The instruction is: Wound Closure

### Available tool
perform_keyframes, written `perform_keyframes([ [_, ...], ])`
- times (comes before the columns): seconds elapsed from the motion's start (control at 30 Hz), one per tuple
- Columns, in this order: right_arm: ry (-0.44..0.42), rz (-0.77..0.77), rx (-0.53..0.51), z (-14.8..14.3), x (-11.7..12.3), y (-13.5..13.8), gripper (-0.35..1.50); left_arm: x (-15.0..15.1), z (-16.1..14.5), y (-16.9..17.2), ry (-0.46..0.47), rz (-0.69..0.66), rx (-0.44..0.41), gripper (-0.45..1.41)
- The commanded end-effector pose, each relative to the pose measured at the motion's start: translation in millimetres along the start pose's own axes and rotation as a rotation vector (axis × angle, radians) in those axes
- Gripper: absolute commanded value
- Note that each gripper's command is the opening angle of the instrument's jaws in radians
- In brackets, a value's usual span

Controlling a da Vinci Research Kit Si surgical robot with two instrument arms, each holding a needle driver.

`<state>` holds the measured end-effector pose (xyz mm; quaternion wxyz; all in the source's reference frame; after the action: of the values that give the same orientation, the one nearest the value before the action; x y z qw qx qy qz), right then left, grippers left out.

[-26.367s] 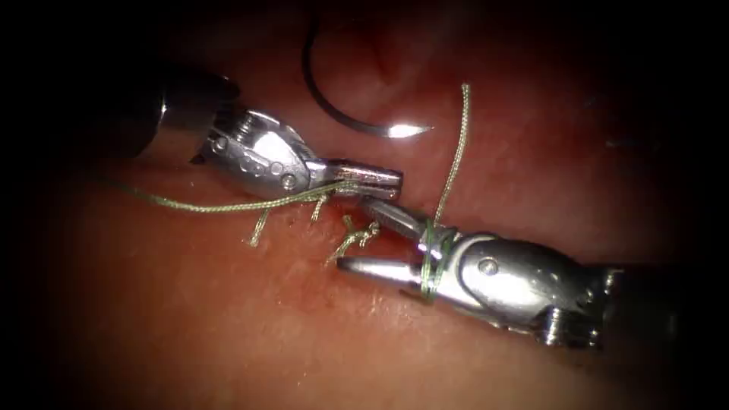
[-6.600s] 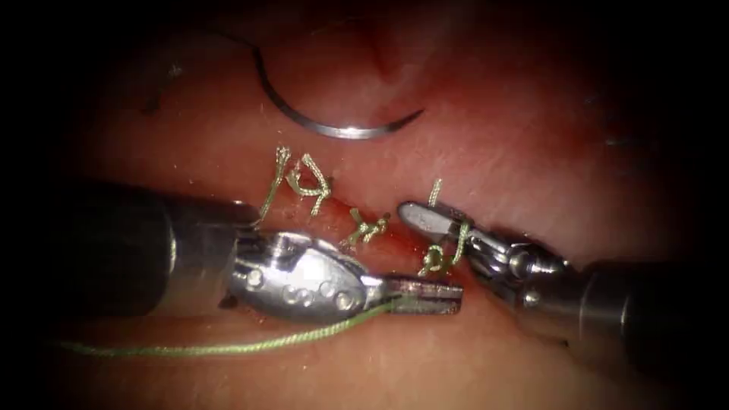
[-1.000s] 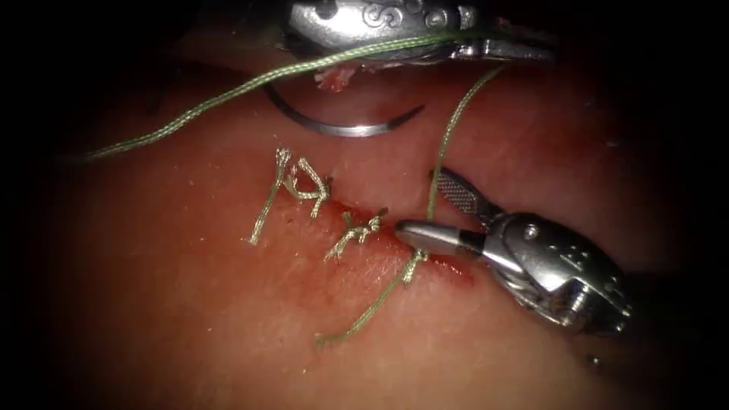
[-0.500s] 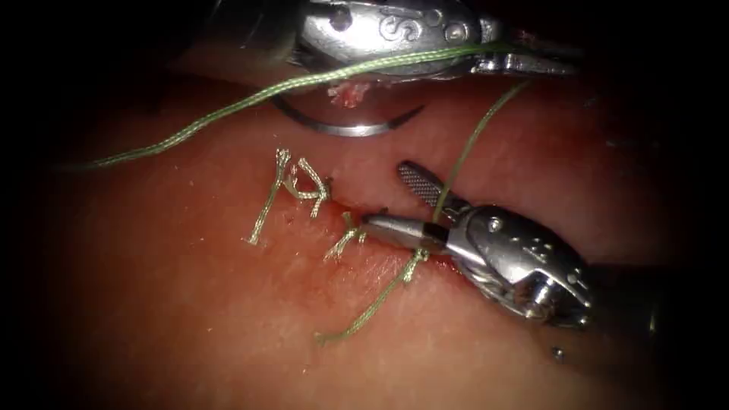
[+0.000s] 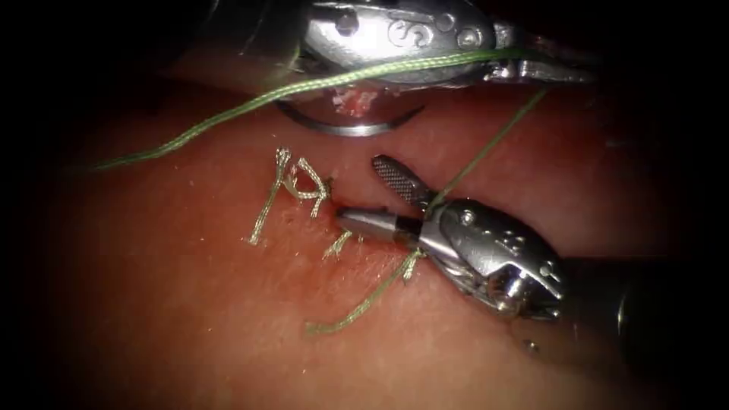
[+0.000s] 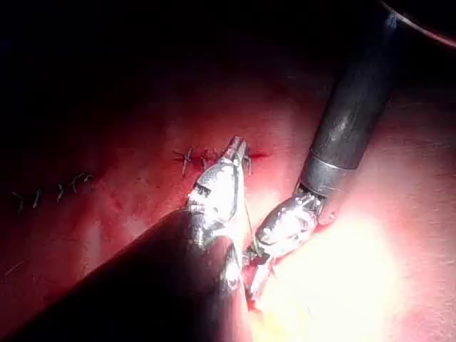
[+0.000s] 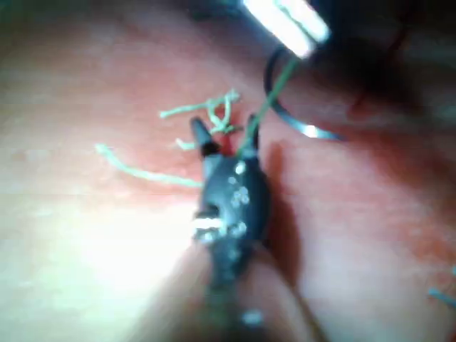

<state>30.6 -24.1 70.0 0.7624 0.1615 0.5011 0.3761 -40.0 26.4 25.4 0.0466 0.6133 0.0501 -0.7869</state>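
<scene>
Two tools work over the tissue. The left tool lies across the top of the endoscope view, its jaws clamped together on the thread, which runs from them leftward in a long green line and also drops as a taut strand down to the cut. The right tool comes in from the right with its jaws apart, one jaw low over the cut and the other raised, and the taut strand passes between them near the hinge; it holds nothing. The needle lies free on the tissue above the cut, just under the left tool, its point toward the right and not in the tissue. Left of the right tool's tip sit two knots with short cut ends. A loose tail of thread runs from the stitch under the right tool down and to the left across the tissue. Red fluid marks the line of the cut. In the right wrist view the right tool shows the strand rising between its parted jaws, with the needle beyond.
</scene>
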Motion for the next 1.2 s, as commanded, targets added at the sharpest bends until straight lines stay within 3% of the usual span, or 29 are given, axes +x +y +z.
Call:
perform_keyframes([
  [0.03,0.000,-0.004,0.013,0.7,-0.2,-0.4,0.73,-0.3,0.6,-0.5,0.002,0.003,0.000,-0.45],
  [0.07,-0.002,-0.007,0.025,0.6,-0.2,-0.4,0.19,-0.3,0.6,-0.5,0.002,0.003,0.000,-0.45],
  [0.1,-0.002,-0.007,0.025,0.6,-0.2,-0.4,0.19,-0.3,0.6,-0.5,0.002,0.003,0.000,-0.45],
  [0.13,-0.003,-0.009,0.031,0.6,-0.2,-0.4,-0.28,-0.3,0.6,-0.5,0.002,0.003,0.000,-0.45],
  [0.17,0.002,-0.010,0.035,0.6,-0.1,-0.3,-0.35,-0.3,0.7,-0.5,0.002,0.003,0.001,-0.45],
  [0.4,0.065,0.007,0.023,0.1,1.1,0.0,-0.35,-0.6,1.5,0.0,0.006,0.009,-0.005,-0.45],
  [0.83,0.084,-0.041,0.038,-0.2,1.2,0.0,-0.35,-0.6,1.4,0.0,0.008,0.010,-0.007,-0.45],
  [0.87,0.100,-0.040,0.031,-0.1,1.3,-0.4,0.81,-0.6,1.2,-0.1,0.009,0.009,-0.008,-0.45],
  [0.9,0.114,-0.036,-0.006,0.1,1.5,-0.6,1.43,-0.6,1.0,-0.3,0.012,0.009,-0.010,-0.45],
  [1.2,0.128,-0.038,0.019,-0.2,1.5,-2.0,1.48,-1.0,-0.8,-1.4,0.004,0.003,-0.002,-0.45],
])
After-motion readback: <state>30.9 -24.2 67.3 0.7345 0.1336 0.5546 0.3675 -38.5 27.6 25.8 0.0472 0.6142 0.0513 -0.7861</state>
